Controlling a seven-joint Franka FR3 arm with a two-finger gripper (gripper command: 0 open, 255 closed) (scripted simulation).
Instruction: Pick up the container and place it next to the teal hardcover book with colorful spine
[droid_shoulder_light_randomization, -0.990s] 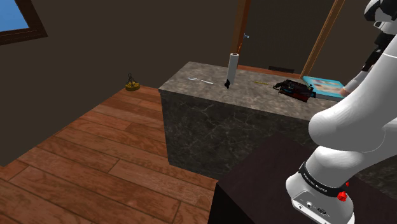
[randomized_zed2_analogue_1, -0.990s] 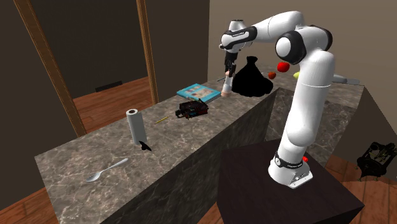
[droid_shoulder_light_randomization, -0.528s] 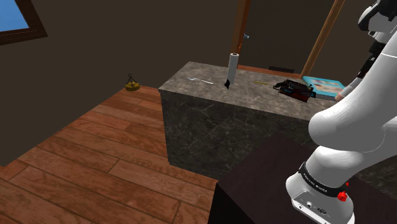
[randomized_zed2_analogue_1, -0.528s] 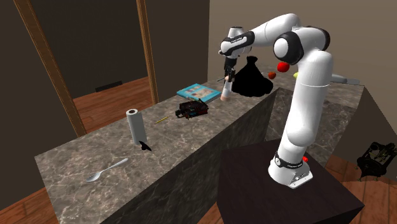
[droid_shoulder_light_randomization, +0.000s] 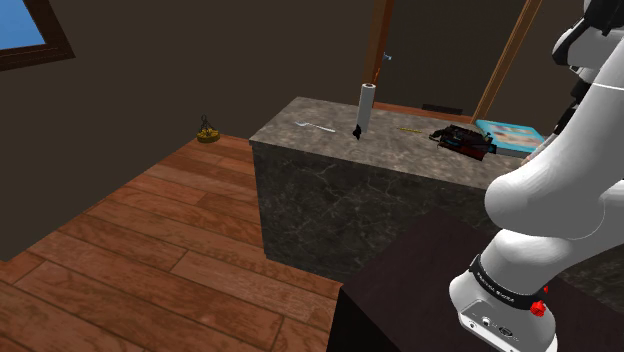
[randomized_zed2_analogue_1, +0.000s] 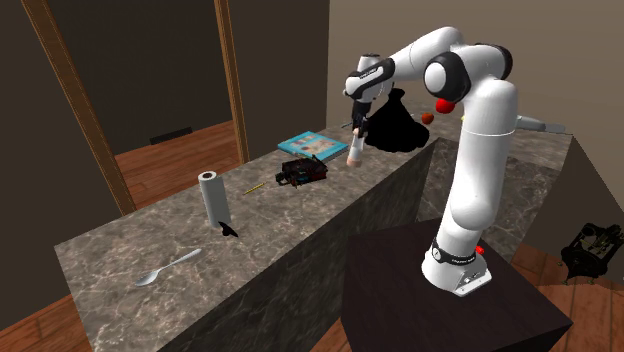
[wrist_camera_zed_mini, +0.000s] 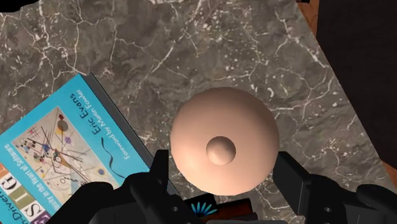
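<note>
The gripper (randomized_zed2_analogue_1: 356, 130) hangs over the desk (randomized_zed2_analogue_1: 120, 250). Its fingers (wrist_camera_zed_mini: 160, 173) clasp the container (randomized_zed2_analogue_1: 353, 152), one against each side of its rounded top. The container is a peach-coloured pot with a domed lid and a small knob at the lid's centre. The lid is on, so its contents are hidden.

It stands upright just beside the book (randomized_zed2_analogue_1: 312, 146), at about 3 o'clock from it in the second exterior view. Whether its base touches the marbled desk top cannot be told. In the wrist view the book lies flat next to the container, its teal cover showing a bright drawing.

In the second exterior view:
- A black gadget (randomized_zed2_analogue_1: 303, 170) lies at 7 o'clock from the book, near it.
- A white roll (randomized_zed2_analogue_1: 211, 198) stands upright farther along the desk, at 8 o'clock from the gadget.
- A spoon (randomized_zed2_analogue_1: 165, 267) lies well apart from the roll, at 7 o'clock from it.
- A black sack (randomized_zed2_analogue_1: 395, 125) sits at 2 o'clock from the container, behind the arm's wrist.

In the shoulder view the book lies at 3 o'clock from the gadget and the roll at 9 o'clock.
</note>
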